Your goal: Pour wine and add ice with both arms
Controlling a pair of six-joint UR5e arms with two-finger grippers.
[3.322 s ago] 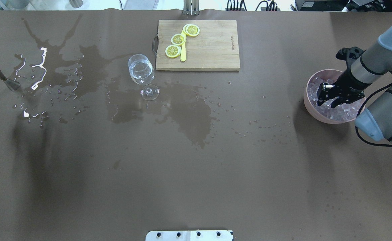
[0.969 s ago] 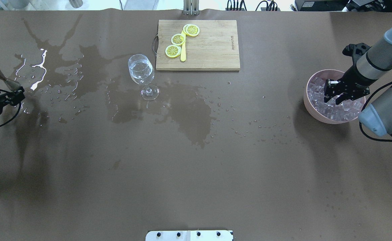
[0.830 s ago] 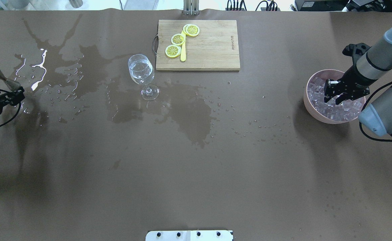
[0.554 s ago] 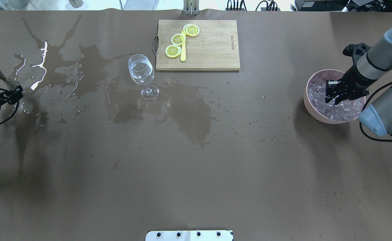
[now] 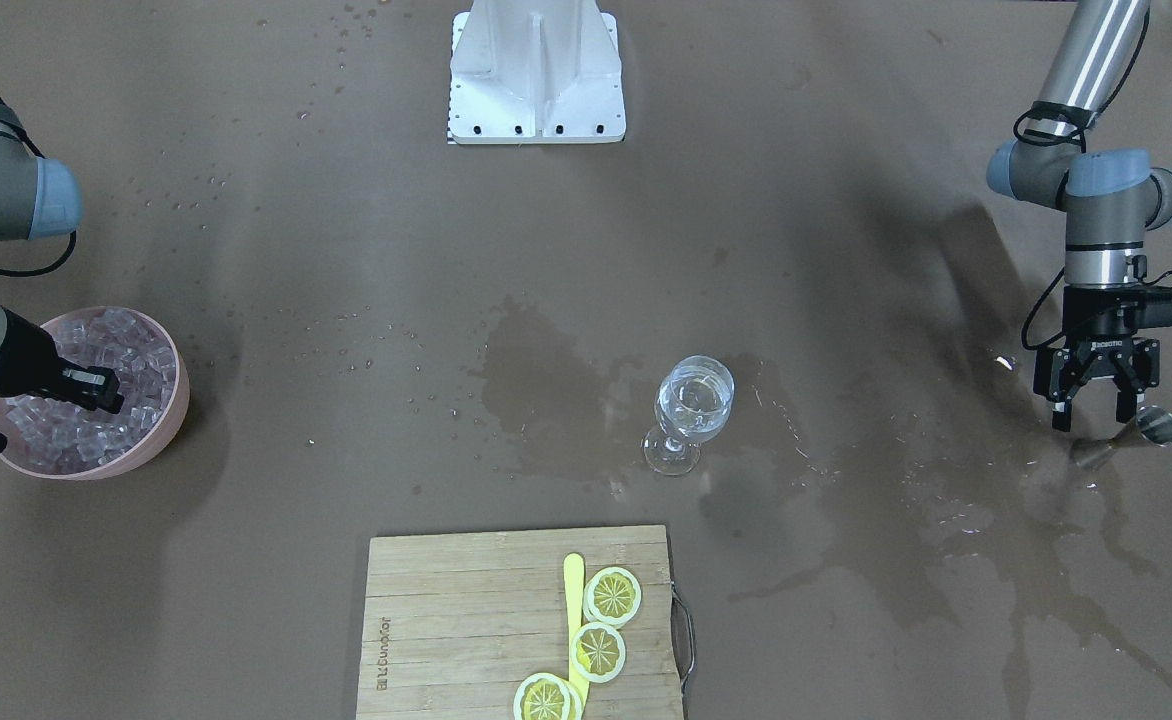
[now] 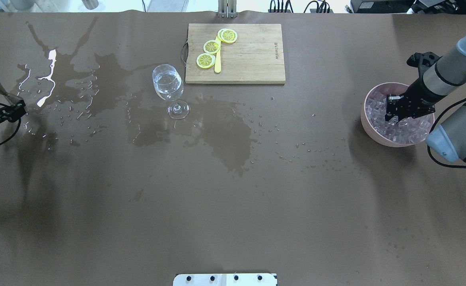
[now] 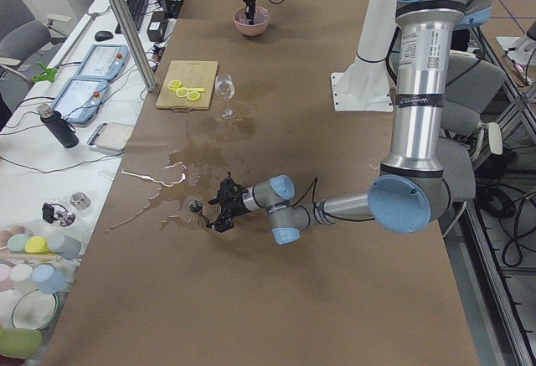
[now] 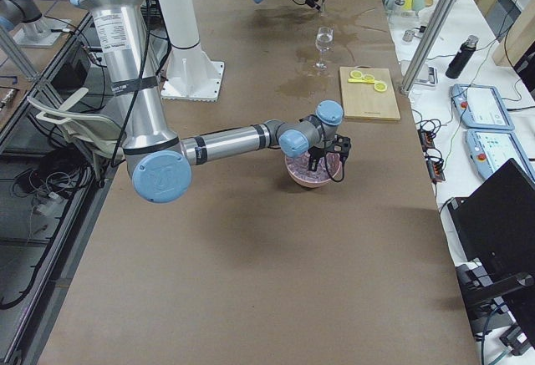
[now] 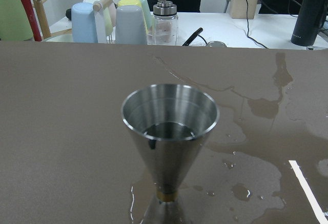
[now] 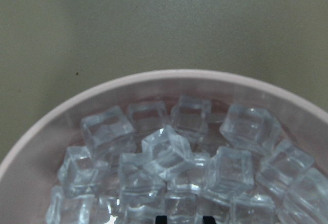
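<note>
Right claw (image 6: 392,117) down in pink bowl (image 6: 365,125), pinched on an ice cube (image 10: 183,209) — left claw (image 5: 1093,420) gaping, empty, just beside steel jigger (image 5: 1151,430), wine glass (image 5: 691,405) upright on wet surface (image 6: 233,198).

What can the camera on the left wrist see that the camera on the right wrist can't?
Only the left wrist camera sees the steel jigger with a little clear liquid in it, puddles around its foot, and cups and a pump bottle far behind. Only the right wrist camera sees the pink bowl heaped with ice cubes. Both see the brown table.
</note>
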